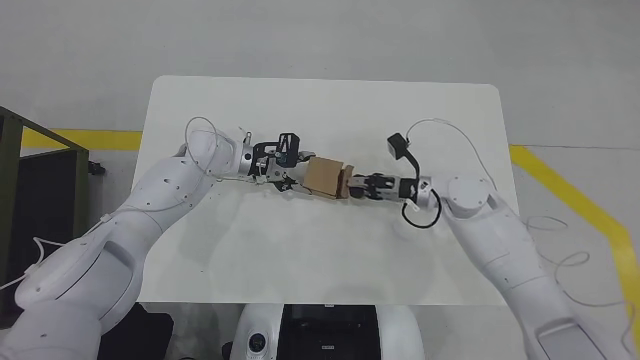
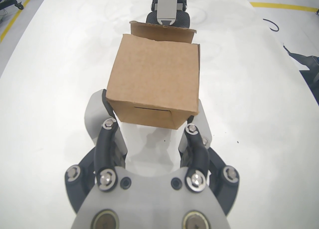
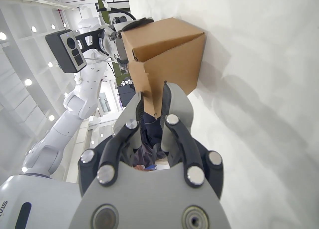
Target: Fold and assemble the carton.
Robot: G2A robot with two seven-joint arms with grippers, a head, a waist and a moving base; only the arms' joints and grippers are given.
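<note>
Standing on the floor left of the table is a dark rack, with yellow tape running behind it.

The left gripper lies left of the table's middle, pointing right. Its fingers are spread about as wide as the carton's left end. They hold that end between them, one pad touching each side wall. This end is closed, with a tucked flap and a dark slot on its face.

The carton is held on its side above about the middle of the table, with its long axis running left to right between the two grippers. In the right wrist view its lower face is clear of the tabletop.

The right end is still open. One flap stands out past the box body there, and a side panel is folded inward at a slant.

The right gripper touches that end from the right. Its fingers are drawn narrow, with the edge of a loose flap between the pads.

A black cable loops at the right wrist, and more yellow tape marks the floor beyond the table's right edge.
</note>
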